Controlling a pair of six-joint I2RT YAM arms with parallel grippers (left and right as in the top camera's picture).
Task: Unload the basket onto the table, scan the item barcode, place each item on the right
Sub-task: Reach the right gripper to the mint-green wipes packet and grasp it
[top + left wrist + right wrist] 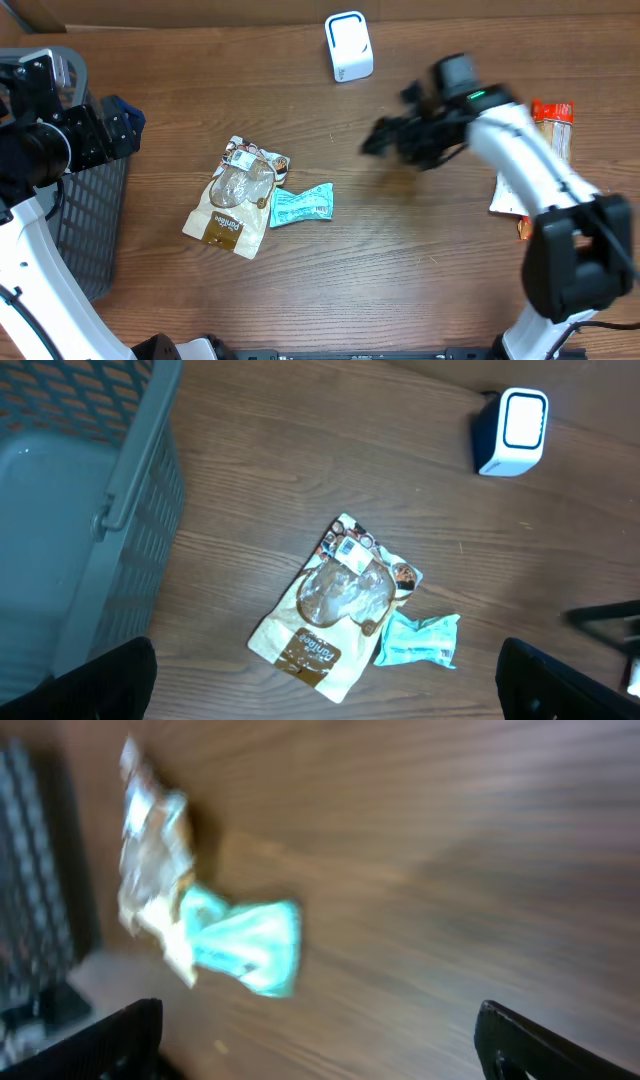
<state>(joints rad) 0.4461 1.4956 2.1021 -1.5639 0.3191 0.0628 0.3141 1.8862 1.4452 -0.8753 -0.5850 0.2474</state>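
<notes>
Both grippers are spread wide and empty. The right gripper (320, 1045) is held over bare wood to the right of the packets, and the left gripper (325, 685) is held high at the left, beside the basket.

A wooden table (420, 280), brown and matt with a fine grain, carries everything. At its left edge stands a grey plastic basket (95, 230) with mesh walls.

Near the middle lies a brown paper-look pouch (233, 197), flat, crumpled at its far end, with a clear window in its face. It is judged light, soft and crinkly, and likely slick where the film shows. A pinch is best taken on a flat sealed edge, so that the printed faces are left uncovered. Its barcode cannot be made out.

Touching the pouch's right edge is a smaller teal packet (300, 205), thin, wrinkled and probably lighter. A corner seam is the likeliest hold, since its middle would buckle.

Far from both, a small white scanner (348, 47) with rounded corners stands upright, hard and smooth.
</notes>
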